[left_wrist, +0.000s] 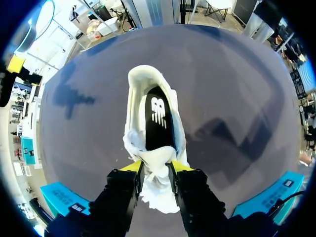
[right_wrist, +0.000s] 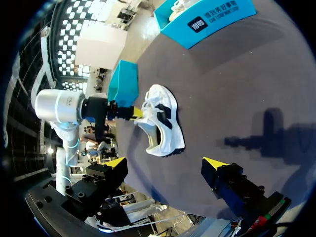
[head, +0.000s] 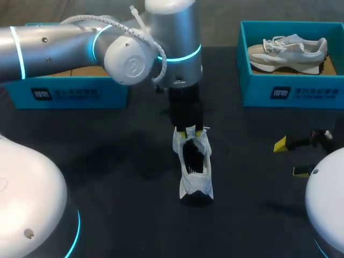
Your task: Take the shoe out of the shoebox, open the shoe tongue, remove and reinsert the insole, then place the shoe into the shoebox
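While left tool [left_wrist: 156, 168] clamps shoe [left_wrist: 148, 79] by its tongue, right tool [right_wrist: 164, 162] spread apart

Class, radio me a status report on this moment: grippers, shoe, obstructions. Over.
Left gripper shut on shoe tongue. Right gripper open, off to the side. White shoe on table, black insole inside. Nothing obstructing it.

**Left clamped mid-table, right parked open**

Left arm [head: 64, 43] comes in from the left edge, elbow high, with the wrist past the middle and pointing down at the table. Left gripper [head: 191, 131] has its fingers close together, pinching the shoe tongue [left_wrist: 157, 173] from both sides. Right gripper [head: 290, 158] sits low near the right edge, fingers spread wide, well apart from the left one.
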Controlling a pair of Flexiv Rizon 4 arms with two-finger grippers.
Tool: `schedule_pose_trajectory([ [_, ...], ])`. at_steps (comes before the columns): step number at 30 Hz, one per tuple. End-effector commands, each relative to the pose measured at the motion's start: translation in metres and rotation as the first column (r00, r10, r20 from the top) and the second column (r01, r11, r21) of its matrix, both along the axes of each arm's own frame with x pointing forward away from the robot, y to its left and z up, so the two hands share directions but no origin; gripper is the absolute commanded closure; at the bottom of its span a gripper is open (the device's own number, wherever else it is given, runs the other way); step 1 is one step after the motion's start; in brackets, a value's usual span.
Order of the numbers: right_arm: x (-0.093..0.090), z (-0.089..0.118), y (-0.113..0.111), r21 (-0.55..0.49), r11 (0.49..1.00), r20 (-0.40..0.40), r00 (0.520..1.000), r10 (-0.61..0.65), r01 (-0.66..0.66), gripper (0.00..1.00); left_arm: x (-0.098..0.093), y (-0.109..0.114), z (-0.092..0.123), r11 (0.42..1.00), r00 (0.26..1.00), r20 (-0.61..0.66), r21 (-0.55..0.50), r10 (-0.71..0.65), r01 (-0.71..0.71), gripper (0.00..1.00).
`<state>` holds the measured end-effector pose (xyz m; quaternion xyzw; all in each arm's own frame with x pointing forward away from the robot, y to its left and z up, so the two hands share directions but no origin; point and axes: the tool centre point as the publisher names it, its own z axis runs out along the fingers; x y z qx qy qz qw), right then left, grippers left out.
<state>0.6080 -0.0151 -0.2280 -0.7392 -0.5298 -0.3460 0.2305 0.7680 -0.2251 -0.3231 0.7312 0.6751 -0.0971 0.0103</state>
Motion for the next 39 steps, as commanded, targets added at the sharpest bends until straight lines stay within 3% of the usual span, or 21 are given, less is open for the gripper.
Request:
schedule_pose_trajectory([
  [1,-0.009,0.004,-0.001,-0.005,1.000,0.005,1.000,-0.010,0.010,0.00,-0.010,0.008,-0.003,1.000,1.000,0.000,-0.018,0.000,0.000,0.68],
  [16,-0.009,0.004,-0.001,-0.005,1.000,0.005,1.000,-0.010,0.010,0.00,-0.028,0.007,-0.009,1.000,1.000,-0.010,-0.014,-0.023,0.023,0.70],
  [30,-0.009,0.004,-0.001,-0.005,1.000,0.005,1.000,-0.010,0.010,0.00,-0.031,0.010,-0.019,1.000,0.999,-0.034,-0.008,-0.011,0.010,0.69],
  [39,-0.009,0.004,-0.001,-0.005,1.000,0.005,1.000,-0.010,0.010,0.00,-0.030,0.009,-0.006,0.999,1.000,-0.020,-0.030,-0.015,0.014,0.69],
])
